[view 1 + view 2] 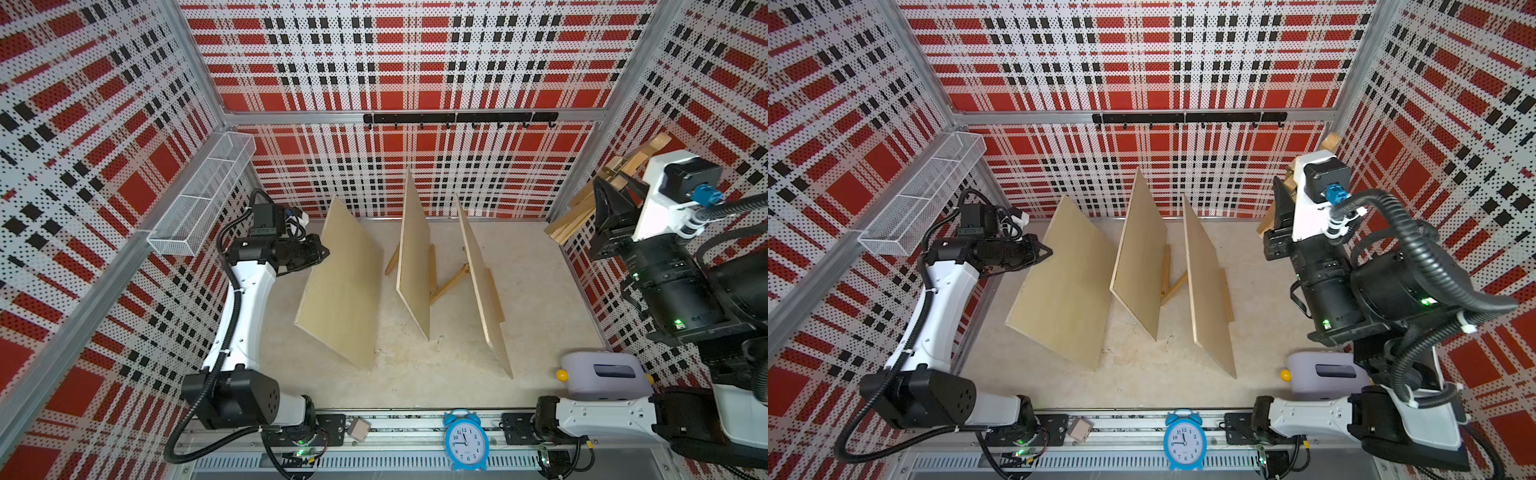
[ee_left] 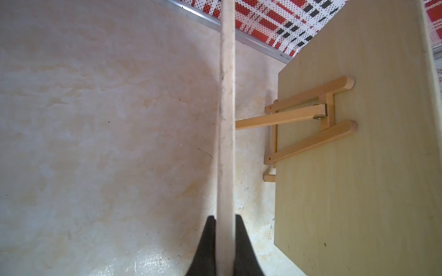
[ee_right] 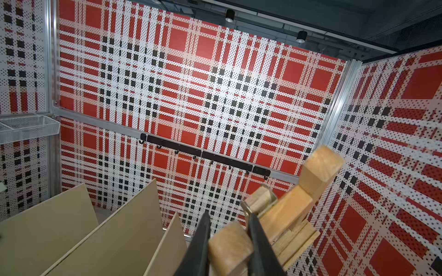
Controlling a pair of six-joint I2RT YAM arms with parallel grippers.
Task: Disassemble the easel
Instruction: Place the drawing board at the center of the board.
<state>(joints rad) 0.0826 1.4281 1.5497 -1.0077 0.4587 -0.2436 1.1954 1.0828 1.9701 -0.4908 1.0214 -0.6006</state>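
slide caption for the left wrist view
Left end effector shut on the edge of a board, wooden easel propping a second board beyond.

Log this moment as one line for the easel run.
left fingers: shut on left board edge | right fingers: shut on wooden easel frame, held high | pending: middle board, right board, standing easel

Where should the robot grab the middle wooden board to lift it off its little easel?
Grip the middle board by its thin top edge, coming straight down from above with the jaws straddling that edge. The board stands almost upright on its easel, so the top edge is free and narrow enough to pinch. The wide flat faces look too broad to grip.
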